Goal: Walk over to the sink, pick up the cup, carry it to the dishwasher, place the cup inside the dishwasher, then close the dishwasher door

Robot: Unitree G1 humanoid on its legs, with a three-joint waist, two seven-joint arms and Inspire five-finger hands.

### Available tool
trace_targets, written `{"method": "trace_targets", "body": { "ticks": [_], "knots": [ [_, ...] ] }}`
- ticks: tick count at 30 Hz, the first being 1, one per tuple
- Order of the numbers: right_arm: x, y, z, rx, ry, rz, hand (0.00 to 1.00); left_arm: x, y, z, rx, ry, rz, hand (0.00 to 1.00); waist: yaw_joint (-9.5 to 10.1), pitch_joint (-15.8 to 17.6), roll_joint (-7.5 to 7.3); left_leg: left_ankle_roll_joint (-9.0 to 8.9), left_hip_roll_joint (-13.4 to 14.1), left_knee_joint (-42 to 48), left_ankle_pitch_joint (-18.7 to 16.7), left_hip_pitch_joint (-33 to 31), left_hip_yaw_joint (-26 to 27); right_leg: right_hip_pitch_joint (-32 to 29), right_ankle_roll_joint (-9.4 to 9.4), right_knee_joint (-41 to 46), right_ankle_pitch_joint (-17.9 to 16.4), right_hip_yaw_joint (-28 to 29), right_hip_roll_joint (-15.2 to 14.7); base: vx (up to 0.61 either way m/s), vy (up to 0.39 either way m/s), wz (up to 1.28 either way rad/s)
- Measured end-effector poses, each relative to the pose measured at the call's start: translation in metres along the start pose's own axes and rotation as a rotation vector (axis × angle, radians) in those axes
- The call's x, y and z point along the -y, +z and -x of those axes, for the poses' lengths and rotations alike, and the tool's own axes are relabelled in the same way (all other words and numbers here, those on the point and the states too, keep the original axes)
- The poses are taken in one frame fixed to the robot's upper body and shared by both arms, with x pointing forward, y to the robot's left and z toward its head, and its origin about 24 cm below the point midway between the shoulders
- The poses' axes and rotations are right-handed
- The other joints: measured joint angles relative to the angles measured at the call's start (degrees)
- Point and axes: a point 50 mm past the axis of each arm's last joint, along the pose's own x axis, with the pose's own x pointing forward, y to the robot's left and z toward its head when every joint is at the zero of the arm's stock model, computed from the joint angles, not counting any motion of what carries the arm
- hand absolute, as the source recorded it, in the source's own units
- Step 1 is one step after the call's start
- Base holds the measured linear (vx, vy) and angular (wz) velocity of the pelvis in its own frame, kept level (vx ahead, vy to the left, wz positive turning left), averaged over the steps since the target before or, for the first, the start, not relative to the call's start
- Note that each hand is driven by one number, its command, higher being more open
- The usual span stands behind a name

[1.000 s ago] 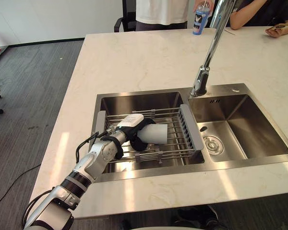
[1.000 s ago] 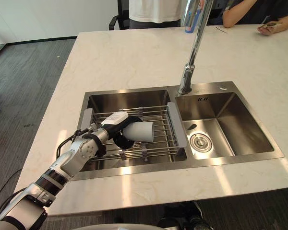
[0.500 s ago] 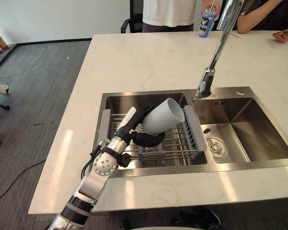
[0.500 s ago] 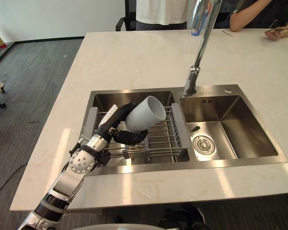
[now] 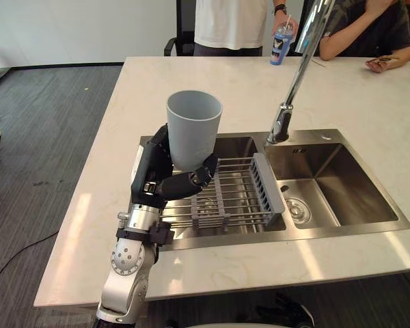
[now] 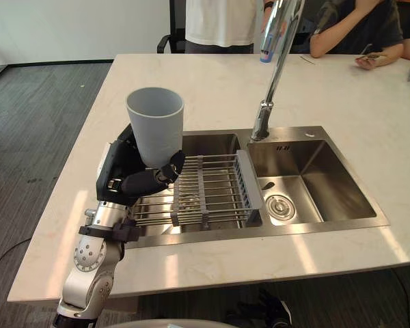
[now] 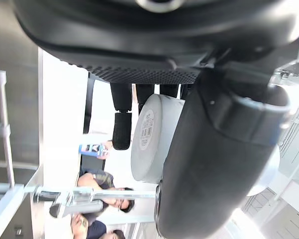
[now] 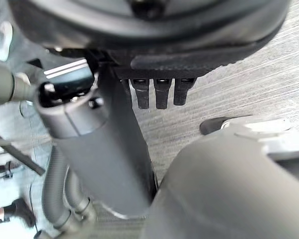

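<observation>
My left hand holds the grey cup upright, mouth up, with its fingers and thumb curled round the lower wall. The cup hangs above the left edge of the steel sink, clear of the wire rack that spans the left basin. In the left wrist view the cup's side sits against the palm, with the thumb wrapped beside it. My right hand hangs over grey floor, its fingers straight and holding nothing.
A tall chrome faucet rises between the two basins. The sink is set in a pale marble counter. People stand and sit at its far side; one holds a blue drink cup. Grey floor lies to the left.
My left hand has lifted the cup off the wire rack and turned it from lying on its side to upright. The camera view has shifted a little too.
</observation>
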Motion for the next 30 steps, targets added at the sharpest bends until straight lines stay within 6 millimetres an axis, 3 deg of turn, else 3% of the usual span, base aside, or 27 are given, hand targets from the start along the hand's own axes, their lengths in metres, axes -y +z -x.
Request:
{"method": "trace_targets", "body": {
  "ticks": [4, 7, 8, 9, 11, 13, 15, 17, 18, 19, 20, 21, 22, 23, 24, 25, 26, 27, 30],
  "knots": [
    [-0.008, 0.010, 0.002, 0.062, 0.011, 0.002, 0.90, 0.011, 0.004, -0.001, 0.022, -0.027, 0.026, 0.30, 0.31, 1.39, -2.44, 1.32, 0.11, 5.91, -3.02, -2.91, 0.92, -2.13, 1.18, 2.20, 1.25, 0.32, -1.19, -0.11, 0.031, -0.14],
    [-0.011, 0.026, -0.001, 0.115, 0.016, 0.007, 0.90, 0.014, 0.015, -0.004, 0.079, -0.020, 0.042, 0.30, 1.02, 1.47, -2.05, 3.84, 1.93, 9.37, -3.85, -7.07, 1.25, -6.16, 3.09, 5.83, 3.30, -3.83, -0.97, -0.16, 0.026, -0.02],
    [-0.014, 0.031, -0.002, 0.131, 0.024, 0.003, 0.90, 0.013, 0.018, -0.006, 0.103, -0.013, 0.040, 0.30, 1.28, 1.94, -2.17, 4.43, 2.01, 9.79, -3.47, -7.29, 1.26, -8.44, 1.94, 18.11, -3.30, -5.43, -1.63, -0.21, 0.011, 0.18],
    [-0.015, 0.031, -0.001, 0.134, 0.027, -0.003, 0.90, 0.013, 0.018, -0.005, 0.102, -0.007, 0.040, 0.30, 1.60, 2.09, -1.71, 4.66, 1.98, 10.30, -3.34, -7.36, 0.62, -8.20, 3.05, 26.61, -7.57, -5.93, -1.76, -0.14, -0.010, 0.27],
    [-0.015, 0.032, -0.001, 0.142, 0.029, -0.003, 0.90, 0.009, 0.021, -0.005, 0.119, 0.010, 0.032, 0.30, 3.06, 1.33, -2.32, 5.05, 1.63, 12.28, -3.32, -9.27, -0.51, -5.52, 4.98, 34.08, -11.10, -5.84, -1.19, -0.12, -0.061, 0.25],
    [-0.014, 0.044, -0.003, 0.175, 0.030, 0.009, 0.90, 0.006, 0.026, -0.004, 0.150, 0.034, 0.030, 0.30, 4.72, 0.66, -2.99, 4.88, 1.26, 15.28, -2.50, -13.37, -0.90, -3.96, 4.26, 29.31, -13.70, -5.94, -0.66, -0.15, -0.072, 0.11],
    [-0.009, 0.064, -0.007, 0.231, 0.009, 0.038, 0.90, 0.008, 0.026, -0.001, 0.151, 0.059, 0.056, 0.30, 6.35, 0.89, -0.60, 5.08, 1.45, 15.16, -0.04, -17.42, -1.39, -1.40, 2.36, 17.03, -14.61, -7.17, 1.16, -0.20, -0.023, 0.06],
    [-0.008, 0.069, -0.008, 0.249, -0.002, 0.040, 0.90, 0.009, 0.024, -0.001, 0.142, 0.066, 0.064, 0.30, 5.85, 1.89, 0.51, 5.27, 1.76, 16.62, 0.76, -18.95, -2.95, 2.09, -4.14, 9.81, -13.28, -7.73, 2.49, -0.22, -0.049, 0.33],
    [-0.004, 0.069, -0.008, 0.246, -0.017, 0.046, 0.90, 0.011, 0.020, 0.003, 0.117, 0.076, 0.081, 0.30, 5.42, 3.08, 2.59, 4.88, 3.14, 17.97, 1.29, -19.14, -4.58, 4.01, -4.67, 7.89, -11.63, -8.83, 4.24, -0.29, -0.044, 0.38],
    [-0.003, 0.067, -0.008, 0.240, -0.021, 0.046, 0.90, 0.011, 0.019, 0.005, 0.108, 0.079, 0.085, 0.30, 5.19, 3.19, 3.06, 4.56, 3.42, 17.95, 1.87, -19.13, -5.33, 4.28, -4.84, 8.06, -11.38, -9.30, 4.74, -0.34, -0.040, 0.47],
    [-0.002, 0.065, -0.007, 0.234, -0.026, 0.044, 0.90, 0.011, 0.019, 0.007, 0.105, 0.080, 0.085, 0.30, 5.09, 3.42, 3.37, 2.63, 3.38, 17.33, 3.46, -19.38, -6.91, 3.97, -5.44, 8.76, -11.12, -10.49, 4.88, -0.35, -0.015, 0.50],
    [0.002, 0.061, -0.006, 0.225, -0.044, 0.036, 0.90, 0.012, 0.019, 0.007, 0.105, 0.071, 0.083, 0.30, 4.83, 3.74, 2.69, -0.01, 3.12, 18.82, 3.33, -20.61, -9.09, 3.05, -6.61, 8.99, -10.63, -12.13, 4.52, -0.28, 0.001, 0.49],
    [0.004, 0.059, -0.006, 0.221, -0.057, 0.027, 0.90, 0.013, 0.019, 0.007, 0.105, 0.068, 0.086, 0.30, 4.83, 3.72, 2.71, 1.87, 3.41, 22.13, 1.59, -21.44, -9.16, 2.56, -6.95, 9.05, -10.25, -12.66, 4.17, -0.27, 0.032, 0.40],
    [0.008, 0.058, -0.005, 0.216, -0.077, 0.018, 0.90, 0.013, 0.019, 0.007, 0.104, 0.064, 0.087, 0.30, 4.75, 3.72, 2.63, 4.63, 3.26, 29.47, -3.04, -21.79, -8.81, 1.96, -7.11, 8.98, -9.38, -13.27, 3.10, -0.20, 0.038, 0.22],
    [0.011, 0.057, -0.005, 0.215, -0.086, 0.018, 0.90, 0.013, 0.019, 0.007, 0.105, 0.063, 0.087, 0.30, 4.60, 3.65, 2.66, 4.48, 3.29, 32.60, -5.20, -21.24, -8.73, 1.65, -6.88, 8.92, -8.84, -13.39, 2.47, -0.46, 0.418, 0.81],
    [0.021, 0.050, -0.001, 0.205, -0.119, 0.026, 0.90, 0.030, 0.014, 0.006, 0.085, -0.007, 0.137, 0.30, 2.04, -0.19, 5.85, -3.37, 4.79, 25.16, -16.78, -7.40, -12.40, -3.64, -3.21, 8.30, -4.76, -15.91, -0.29, -0.39, 0.487, 0.72],
    [0.012, 0.046, -0.002, 0.187, -0.103, 0.004, 0.90, 0.029, 0.010, 0.006, 0.069, -0.015, 0.122, 0.30, 2.22, -0.03, 4.86, -1.05, 2.80, 19.24, -15.31, -5.84, -11.77, -4.15, -2.62, 7.35, -3.13, -15.82, -1.06, -0.38, 0.516, 0.78],
    [0.004, 0.037, 0.000, 0.168, -0.077, -0.007, 0.90, 0.026, 0.003, 0.007, 0.032, -0.011, 0.106, 0.30, 2.23, -0.55, 3.70, -0.07, 1.31, 17.98, -14.36, -5.42, -12.07, -3.08, -2.07, 5.50, -2.27, -15.30, -1.63, -0.06, 0.158, 0.14],
    [-0.003, 0.027, 0.002, 0.142, -0.053, -0.012, 0.90, 0.021, -0.006, 0.009, -0.010, 0.021, 0.095, 0.30, 2.08, -0.97, 3.29, 1.01, -0.73, 17.23, -13.70, -5.50, -12.60, -1.98, -0.89, 3.67, -0.26, -15.67, -3.24, -0.08, 0.139, 0.18]
  ]
}}
